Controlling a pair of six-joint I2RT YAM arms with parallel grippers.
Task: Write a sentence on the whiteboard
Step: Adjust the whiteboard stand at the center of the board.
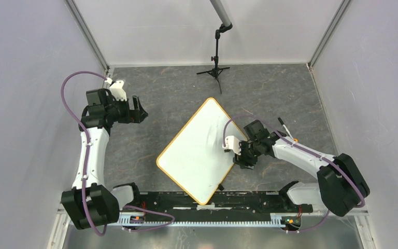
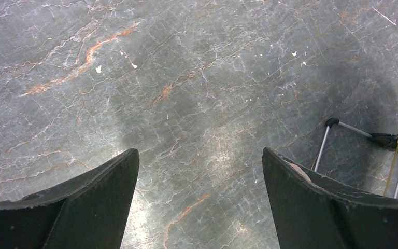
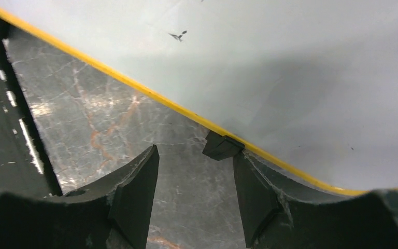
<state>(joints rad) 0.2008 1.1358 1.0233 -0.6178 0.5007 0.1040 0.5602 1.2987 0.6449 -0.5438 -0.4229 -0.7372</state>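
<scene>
Right hand (image 3: 194,155) spread, empty, beside whiteboard (image 3: 290,78) edge clip (image 3: 222,146).

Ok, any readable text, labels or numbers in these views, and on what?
No readable text in any view.
Whiteboard: looks blank from above. The right wrist view shows only a small black mark, too small to read as letters.

1. Whiteboard (image 1: 199,150): white face, yellow-orange rim, small black clip (image 3: 222,145).
2. Table (image 1: 171,98): grey marble pattern, white and rust veins.
3. Left arm (image 1: 90,150), right arm (image 1: 300,153): white links, black joints, purple cables (image 1: 64,93).
4. Tripod (image 1: 215,70): black.
</scene>
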